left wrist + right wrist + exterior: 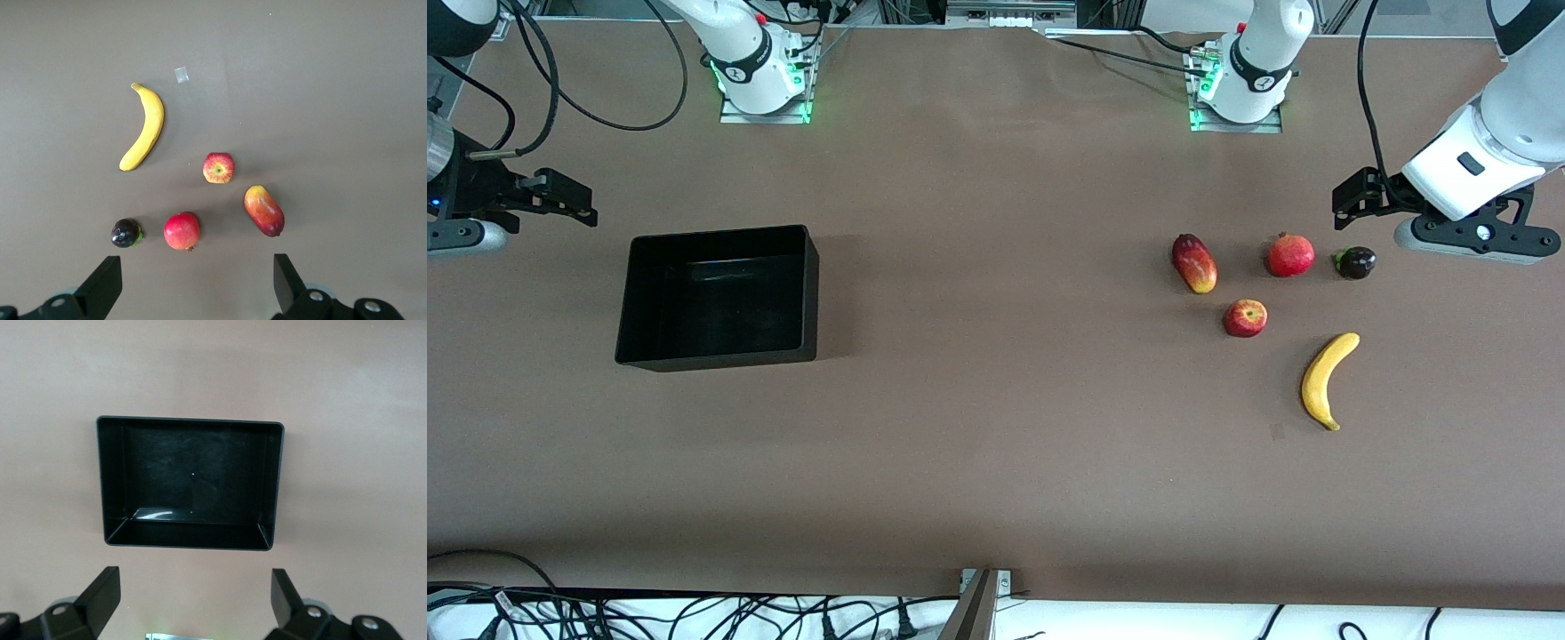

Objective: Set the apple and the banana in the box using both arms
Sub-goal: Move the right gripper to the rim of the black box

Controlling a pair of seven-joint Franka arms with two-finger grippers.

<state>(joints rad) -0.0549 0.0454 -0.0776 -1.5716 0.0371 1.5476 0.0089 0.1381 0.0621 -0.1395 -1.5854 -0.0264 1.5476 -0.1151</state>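
We are holding both grippers, left (1352,197) and right (574,197), spread apart above the table (996,444); apple (1245,317), banana (1327,378) and box (720,298) are lying untouched.

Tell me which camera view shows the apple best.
The left wrist view: the apple shows large and from above, dimpled top and yellowish patch plain, between the banana and the other fruits. The front view shows it smaller, though unobstructed. The right wrist view shows only the box, no apple.
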